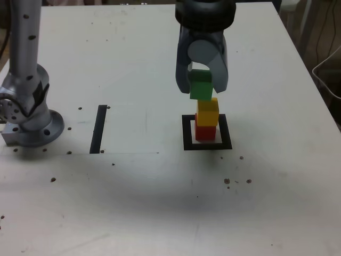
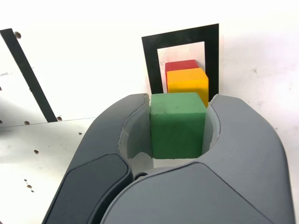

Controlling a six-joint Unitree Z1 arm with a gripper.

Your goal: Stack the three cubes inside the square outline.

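Three matte cubes, same size. Green cube (image 1: 201,85) is pinched between the jaws of the hand (image 1: 201,81), held in the air just above the stack and shifted slightly toward the exterior view's left; can't tell whether its bottom edge touches the yellow. Yellow cube (image 1: 208,111) sits on the red cube (image 1: 205,132), roughly aligned. Red rests on the white centre of the square outline (image 1: 187,133), thick black border, on the white bench (image 1: 160,202). Straight black strip (image 1: 98,129) lies well apart toward the exterior view's left, near the arm base (image 1: 32,125).
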